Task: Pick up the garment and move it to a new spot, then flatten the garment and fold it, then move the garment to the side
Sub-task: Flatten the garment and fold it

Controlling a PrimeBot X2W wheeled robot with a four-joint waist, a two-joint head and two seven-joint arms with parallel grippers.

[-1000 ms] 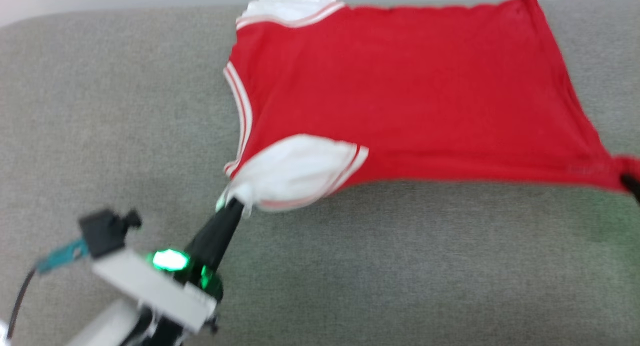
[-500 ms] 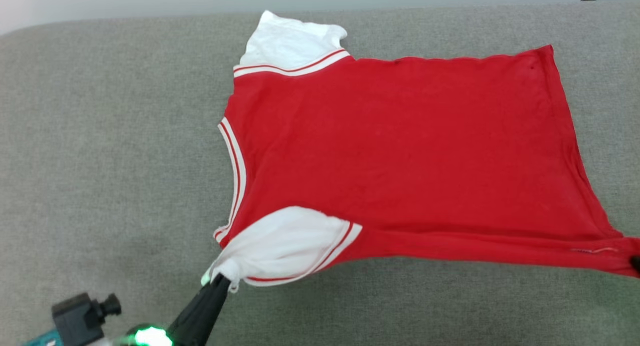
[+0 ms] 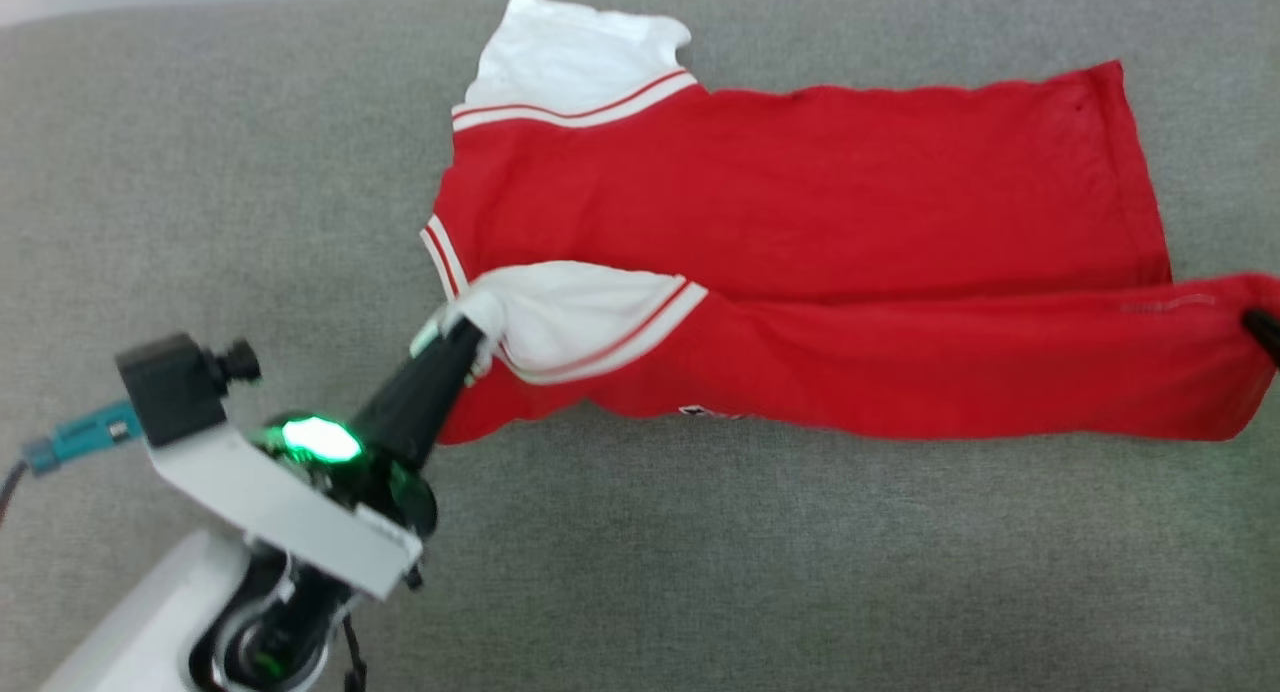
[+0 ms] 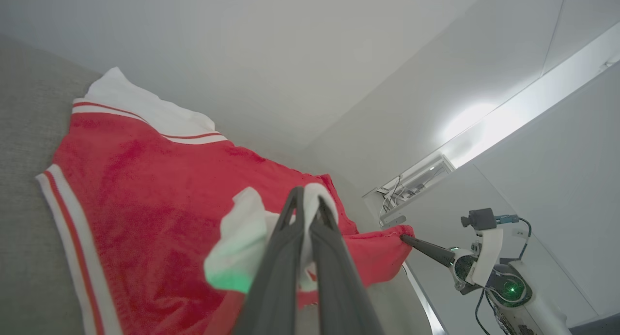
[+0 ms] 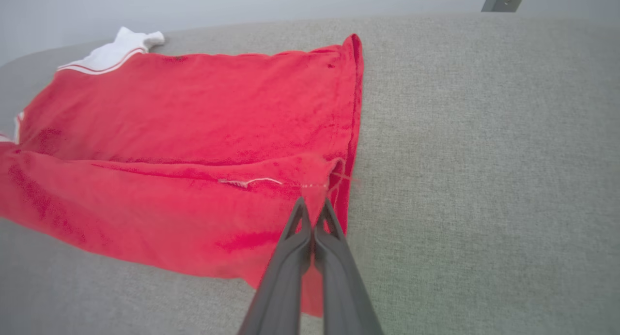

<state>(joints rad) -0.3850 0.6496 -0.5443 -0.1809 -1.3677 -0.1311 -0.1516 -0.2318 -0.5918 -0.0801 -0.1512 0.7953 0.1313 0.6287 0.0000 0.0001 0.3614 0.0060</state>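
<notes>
1. Half a second ago the shirt (image 3: 800, 202) lay open, its near side already held up by both grippers. Now its near side is carried over the red body, making a long folded band across the near half.
2. The near sleeve (image 3: 580, 317) sat at the near edge before. It now lies on the red cloth, just beside the striped collar.
3. The left fingers (image 3: 440, 382) are pinched shut on the tip of that white sleeve, as they were earlier.
4. The right fingers (image 3: 1265, 334) are closed tight on the red hem corner (image 3: 1225, 302) at the far right end of the band — the right wrist view shows the cloth nipped between the tips.
5. The shirt rests on a grey cloth-covered worktop (image 3: 800, 572), toward its far edge. The far sleeve (image 3: 575, 67) is spread flat there.
6. A scrap of black-and-white print (image 3: 700, 412) peeks out under the band's near edge.
7. A pale wall (image 5: 242, 1) rises beyond the worktop.
8. The left wrist, with its black camera (image 3: 180, 392) and green light (image 3: 315, 439), covers the lower left of the worktop, and the band hides the shirt's near part.
</notes>
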